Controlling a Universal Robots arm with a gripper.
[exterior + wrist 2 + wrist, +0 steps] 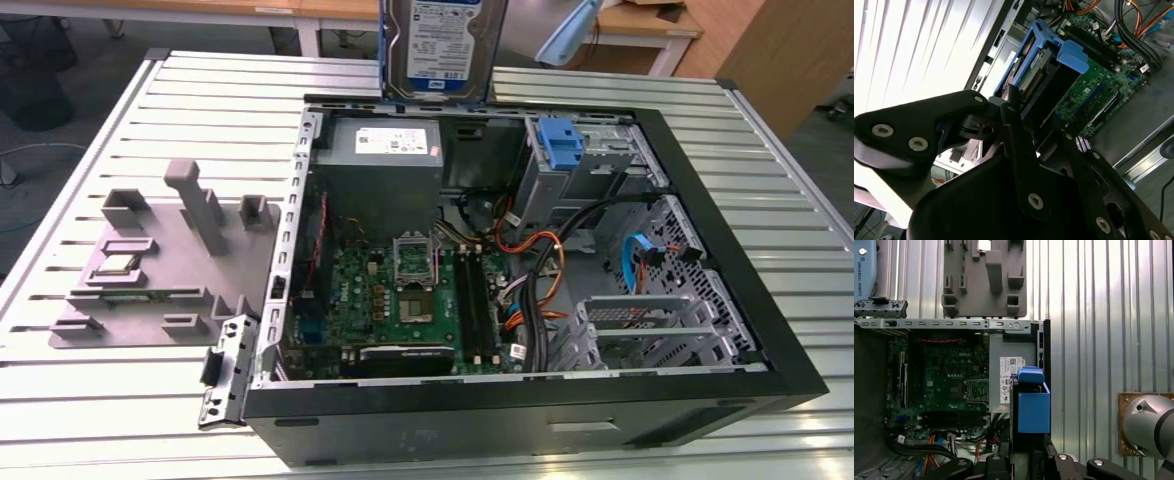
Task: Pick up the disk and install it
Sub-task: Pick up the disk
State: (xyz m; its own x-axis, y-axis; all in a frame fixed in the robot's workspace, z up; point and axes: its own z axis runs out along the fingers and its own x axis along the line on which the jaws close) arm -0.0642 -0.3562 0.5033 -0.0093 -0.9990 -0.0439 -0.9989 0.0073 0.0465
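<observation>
The claw (1027, 452) is clamped on the disk (438, 45), held upright above the far edge of the open computer case (787, 330) on the desk (200, 100), so pickup looks done and installing it remains.

The disk (438, 45) in the black gripper (1034, 111) is silver, its label white and blue, its rails bright blue; below the gripper the motherboard (400, 290) is green, with orange cables (550, 262) beside it; the case (467, 425) is black. The table (107, 440) round it is pale grey, striped with long ribs.
</observation>
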